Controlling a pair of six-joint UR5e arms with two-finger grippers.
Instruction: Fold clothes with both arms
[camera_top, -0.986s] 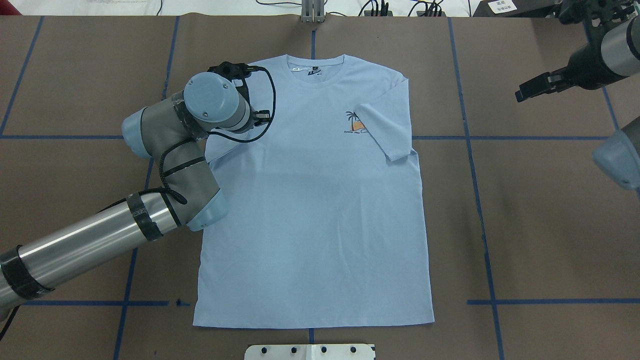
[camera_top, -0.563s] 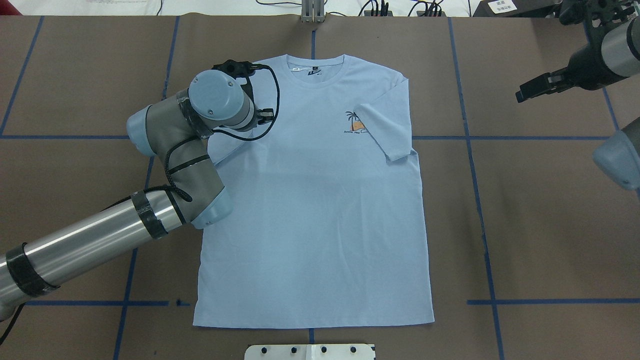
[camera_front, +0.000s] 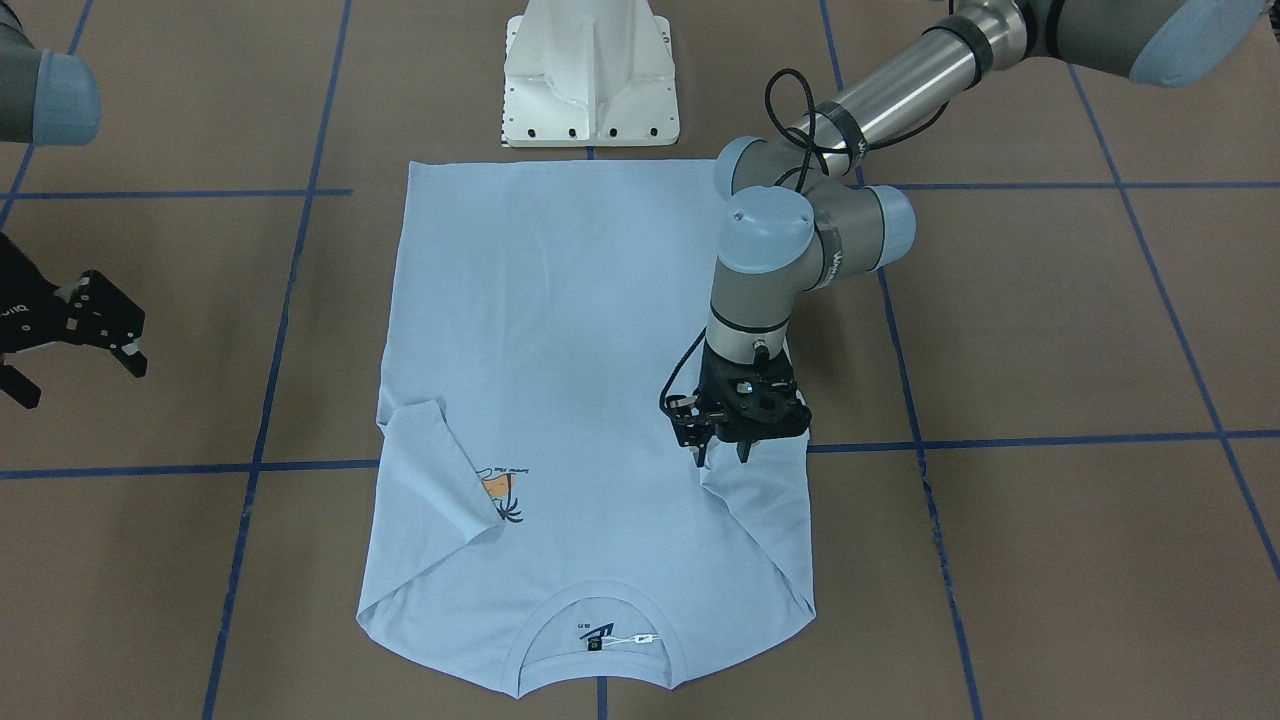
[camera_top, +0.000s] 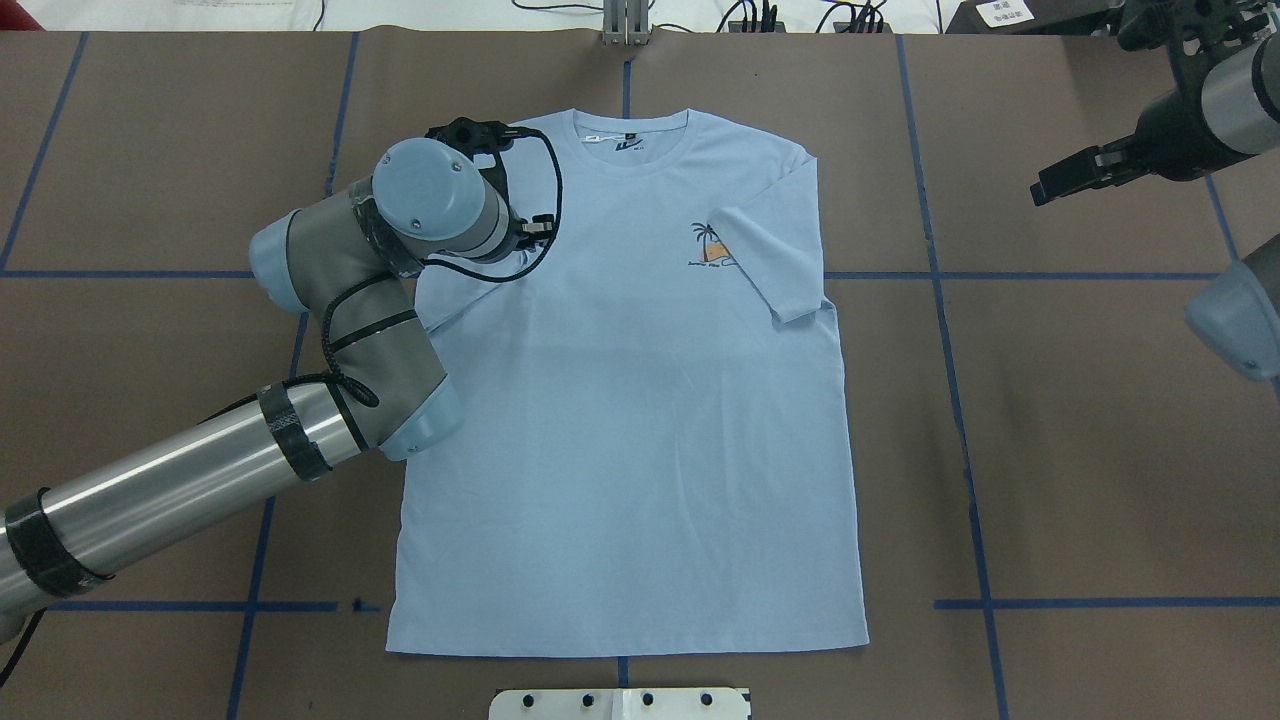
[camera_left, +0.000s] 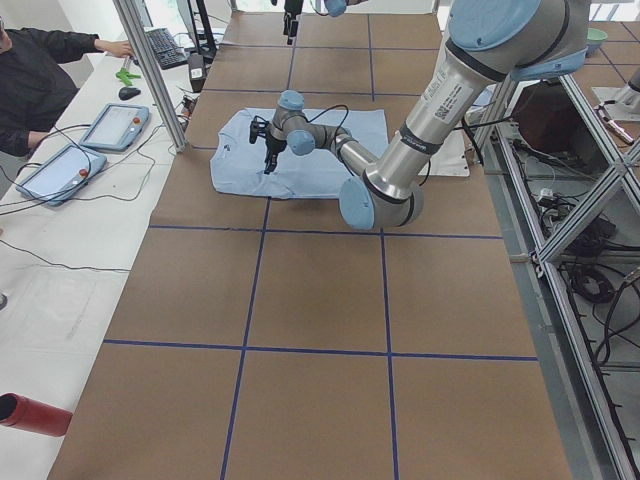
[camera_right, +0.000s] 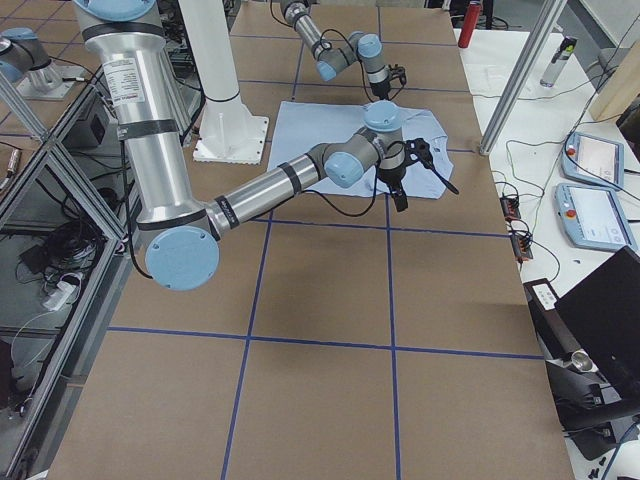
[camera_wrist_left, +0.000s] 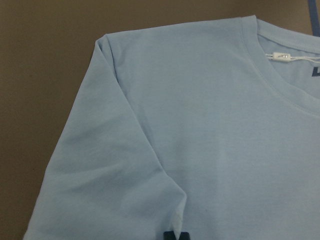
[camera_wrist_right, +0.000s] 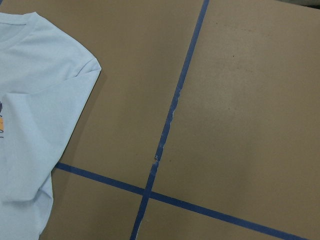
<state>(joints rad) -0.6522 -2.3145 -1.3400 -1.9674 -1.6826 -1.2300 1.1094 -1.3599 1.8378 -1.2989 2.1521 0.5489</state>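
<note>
left fingers (camera_front: 700, 456) at T-shirt (camera_top: 640, 420) sleeve, grip unclear, arm (camera_top: 200, 480) edged back, right fingers (camera_top: 1065, 180) spread

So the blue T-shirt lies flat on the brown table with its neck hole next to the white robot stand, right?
Not quite. The front-facing view shows the blue T-shirt flat on the brown table, but its bottom hem, not its neck hole, is next to the white robot stand.

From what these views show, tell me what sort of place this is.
Probably a robotics lab workcell, not a home: a left arm and right arm over a table gridded with blue tape, teach pendants on a side bench, and an aluminium frame.
</note>
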